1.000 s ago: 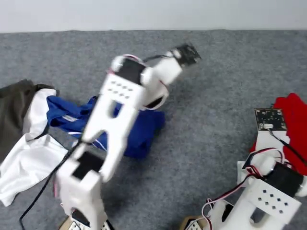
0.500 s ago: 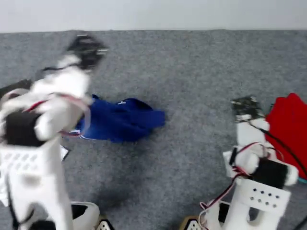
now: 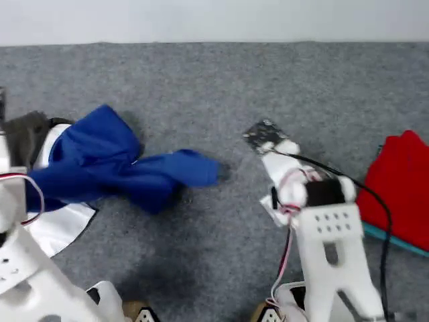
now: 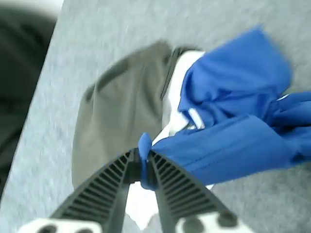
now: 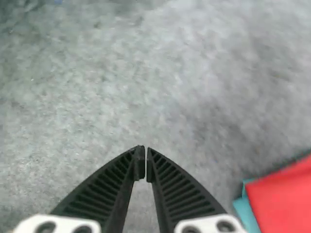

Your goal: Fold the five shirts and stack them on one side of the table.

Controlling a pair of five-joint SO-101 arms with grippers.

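I am reading the left gripper as clamped on the blue shirt: its two black ribbed jaws are pressing together on a small pinch of the shirt's edge, with almost no gap between them. From that pinch the blue shirt is stretching away across the grey felt-covered table, and in the high view its far end is lying toward the middle of the table while its bunched part is sitting near the left edge. The blue shirt is overlapping a white shirt, which is spreading out beneath it toward the near left corner. An olive shirt is lying just beside both, against the left edge, with the white shirt touching it. The right gripper is holding nothing; its jaws are standing closed with only a hairline slit between the tips, and they are pointing down at bare grey felt. The right arm is standing right of the table's middle, well apart from the blue shirt. A red shirt is lying at the right edge of the table, near the right arm, and a teal piece of fabric is showing from under its near side.
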